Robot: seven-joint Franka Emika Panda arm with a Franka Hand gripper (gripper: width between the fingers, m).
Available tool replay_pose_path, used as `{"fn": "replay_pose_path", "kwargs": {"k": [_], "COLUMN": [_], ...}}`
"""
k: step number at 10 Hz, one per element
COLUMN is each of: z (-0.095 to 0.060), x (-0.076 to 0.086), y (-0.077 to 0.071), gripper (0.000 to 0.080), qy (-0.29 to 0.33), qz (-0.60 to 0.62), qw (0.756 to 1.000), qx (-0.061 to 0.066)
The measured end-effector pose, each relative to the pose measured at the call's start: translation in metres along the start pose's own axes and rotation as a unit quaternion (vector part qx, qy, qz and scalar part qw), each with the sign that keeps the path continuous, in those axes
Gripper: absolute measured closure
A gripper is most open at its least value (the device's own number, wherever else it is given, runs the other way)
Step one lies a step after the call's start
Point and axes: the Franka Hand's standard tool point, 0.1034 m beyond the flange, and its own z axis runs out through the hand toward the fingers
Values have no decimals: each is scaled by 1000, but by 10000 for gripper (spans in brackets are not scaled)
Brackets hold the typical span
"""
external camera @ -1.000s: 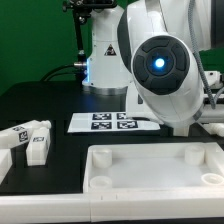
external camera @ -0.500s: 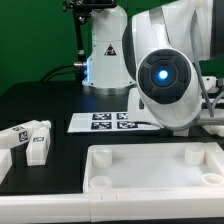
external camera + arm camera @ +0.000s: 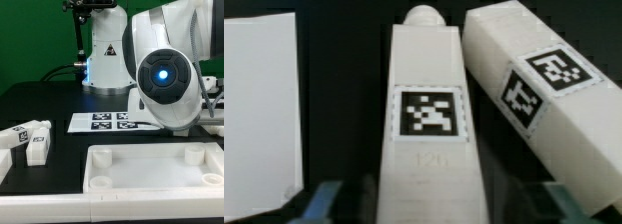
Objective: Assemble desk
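Arm dipped lower over last sec. Pincer (image 3: 434, 196) now straddles white square-section plastic leg (image 3: 432, 110), tag up; can't tell if clamped yet. White rimmed desk top (image 3: 150, 153) lies near on black surface (image 3: 50, 100). Grasp prob. next.

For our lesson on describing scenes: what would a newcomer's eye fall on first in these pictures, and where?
The big white robot arm with its glowing blue ring fills the exterior view's upper right. Below it in the foreground lies the wide rimmed desk top, with loose legs at the exterior view's left. In the wrist view, one tagged leg fills the middle, a second tagged leg close beside it.
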Motion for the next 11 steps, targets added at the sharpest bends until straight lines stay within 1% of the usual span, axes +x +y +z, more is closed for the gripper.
{"fn": "replay_pose_path", "kwargs": {"k": [1, 2, 3, 4, 5, 6, 7, 8, 9, 10, 11], "z": [0, -2, -12, -31, -55, -86, -106, -107, -107, -109, -114], "x": [0, 0, -3, -6, -8, -22, -39, -50, -42, -42, -43], "y": [0, 0, 1, 0, -8, -18, -28, -39, -43, -43, -46], "gripper": [518, 518, 518, 518, 518, 518, 518, 517, 517, 517, 517], "qy": [0, 2, 2, 0, 24, 58, 85, 93, 128, 155, 191], "qz": [0, -1, -4, -6, -9, -19, -18, -9, -17, -17, -20], "qw": [1000, 1000, 1000, 1000, 1000, 998, 996, 996, 992, 988, 981], "qx": [0, 1, 1, 4, 8, 9, 8, 0, 5, 8, 13]}}
